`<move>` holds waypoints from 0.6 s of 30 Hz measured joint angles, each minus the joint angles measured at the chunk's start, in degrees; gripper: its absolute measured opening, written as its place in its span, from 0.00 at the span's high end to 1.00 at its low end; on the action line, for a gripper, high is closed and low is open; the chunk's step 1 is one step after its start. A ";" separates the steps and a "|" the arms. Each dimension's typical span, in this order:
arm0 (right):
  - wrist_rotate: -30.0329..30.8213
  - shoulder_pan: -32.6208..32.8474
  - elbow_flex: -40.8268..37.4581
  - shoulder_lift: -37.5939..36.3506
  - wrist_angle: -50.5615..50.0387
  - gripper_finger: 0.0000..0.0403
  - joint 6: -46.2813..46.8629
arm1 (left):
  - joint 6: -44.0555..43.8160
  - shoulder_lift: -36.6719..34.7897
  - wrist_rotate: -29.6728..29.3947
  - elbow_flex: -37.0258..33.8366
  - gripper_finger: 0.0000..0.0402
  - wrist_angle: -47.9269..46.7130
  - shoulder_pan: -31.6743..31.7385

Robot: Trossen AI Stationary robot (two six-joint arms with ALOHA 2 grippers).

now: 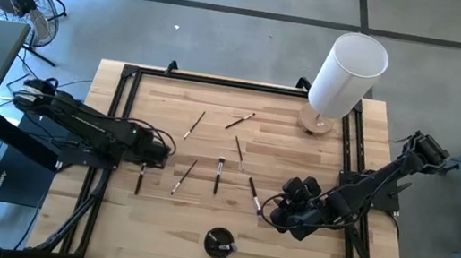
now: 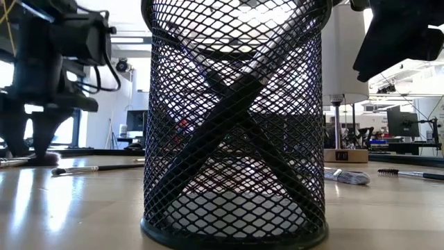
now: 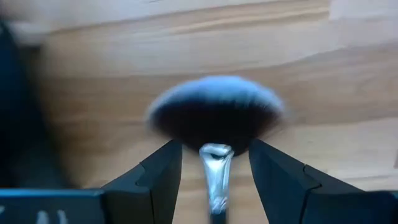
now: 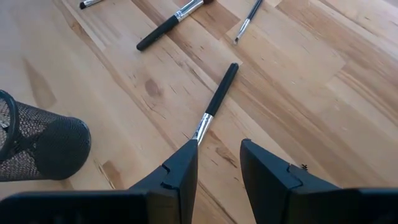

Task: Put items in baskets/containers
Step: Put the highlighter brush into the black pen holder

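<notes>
At lower centre of the high view stands the black mesh cup [image 1: 218, 242], brushes already inside. The left gripper [image 3: 214, 163], fingers spread, straddles a fan brush [image 3: 215, 121] at centre-left. The right gripper [image 4: 217, 155], fingers parted, is held over a black-handled brush [image 4: 217, 99] at centre-right.

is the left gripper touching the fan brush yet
Apart. The left wrist view shows the left gripper open, with clear wood between each jaw and the fan brush.

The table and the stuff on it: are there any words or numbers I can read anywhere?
No text can be read.
Small dark plate on the white cylinder's wooden base: marks too small to read.
Makeup brushes: no lettering visible.
Black mesh cup: no label.
Monitors in the room behind: too far to read.
</notes>
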 joint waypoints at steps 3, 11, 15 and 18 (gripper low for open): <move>0.19 0.00 0.00 0.00 0.02 0.72 0.00 | 0.05 0.02 -0.01 -2.49 0.55 4.48 1.81; 0.37 0.00 0.00 0.00 0.02 0.72 -0.17 | 2.45 -0.13 -2.33 -4.48 0.58 6.17 5.08; 0.42 0.01 0.00 0.00 0.20 0.72 -0.05 | 2.58 -0.13 -3.96 -4.58 0.77 7.64 4.94; 0.09 0.43 0.00 0.00 1.78 0.72 -0.01 | 2.96 -0.11 -4.20 -4.62 0.94 11.21 4.94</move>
